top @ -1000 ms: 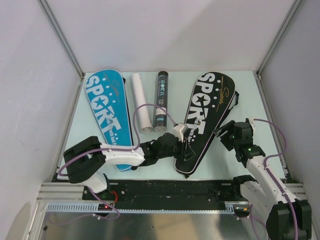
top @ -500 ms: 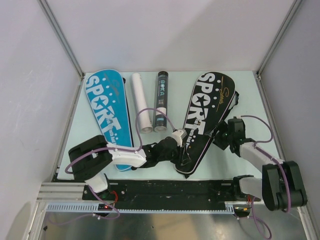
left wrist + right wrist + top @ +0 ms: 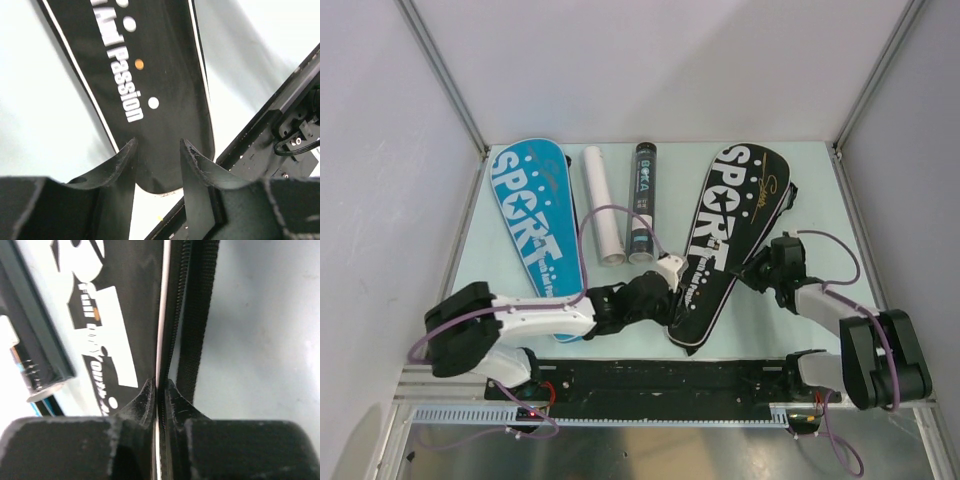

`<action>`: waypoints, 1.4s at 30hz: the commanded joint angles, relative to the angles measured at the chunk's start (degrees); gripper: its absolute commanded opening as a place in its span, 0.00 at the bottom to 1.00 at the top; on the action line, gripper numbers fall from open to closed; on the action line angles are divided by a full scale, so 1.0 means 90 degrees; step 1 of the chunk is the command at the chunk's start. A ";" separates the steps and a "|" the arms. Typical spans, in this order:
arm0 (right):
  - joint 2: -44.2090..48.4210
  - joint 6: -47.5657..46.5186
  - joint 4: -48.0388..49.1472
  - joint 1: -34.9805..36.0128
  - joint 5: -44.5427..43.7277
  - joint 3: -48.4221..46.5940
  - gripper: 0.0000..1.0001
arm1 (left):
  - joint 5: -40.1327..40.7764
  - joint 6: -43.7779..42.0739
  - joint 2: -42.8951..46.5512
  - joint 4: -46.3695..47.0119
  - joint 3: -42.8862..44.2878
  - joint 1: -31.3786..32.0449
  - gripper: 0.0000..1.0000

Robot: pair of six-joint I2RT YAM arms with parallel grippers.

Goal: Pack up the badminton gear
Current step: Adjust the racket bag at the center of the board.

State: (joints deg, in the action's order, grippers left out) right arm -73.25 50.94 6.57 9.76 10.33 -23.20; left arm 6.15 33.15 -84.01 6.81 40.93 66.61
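Two robot arms work over a pale, smooth counter (image 3: pixel 820 200). The black SPORT cover (image 3: pixel 735 230), a flat racket-shaped sleeve with white piping and bold white lettering, lies slanted right of centre. The right gripper (image 3: pixel 160 385) is pinched tight on its side edge, its fingers meeting over the piping beside the zipper and a black webbing strap (image 3: pixel 197 315). The left gripper (image 3: pixel 158 143) stands parted, its matte black curved fingers straddling the cover's narrow rounded end without touching it. At the far left lies a blue SPORT cover (image 3: pixel 533 225). Between the covers lie a white tube (image 3: pixel 600 205) and a black tube (image 3: pixel 642 200), side by side.
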 commanded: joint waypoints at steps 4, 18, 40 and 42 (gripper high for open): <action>0.1487 0.0191 -0.0419 0.0157 -0.0549 -0.0099 0.00 | 0.1845 -0.1448 0.1373 -0.1220 0.0374 0.0078 0.46; 0.2248 0.0976 -0.1377 0.0293 -0.0350 -0.1134 0.00 | 0.2312 -0.4171 0.2669 -0.0103 -0.0734 0.0996 0.54; 0.1993 0.1268 -0.1306 0.0210 0.0141 -0.1680 0.00 | 0.2118 -0.5855 0.3109 0.1856 -0.2173 0.1877 0.73; 0.1976 0.1302 -0.1301 0.0199 0.0181 -0.1680 0.00 | 0.2109 -0.5989 0.2851 0.2008 -0.2059 0.1876 0.73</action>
State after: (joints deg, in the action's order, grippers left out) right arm -56.47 61.45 -9.61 11.88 10.52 -34.63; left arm 22.85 -16.58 -55.16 16.40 21.37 83.20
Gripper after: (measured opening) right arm 0.046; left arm 0.726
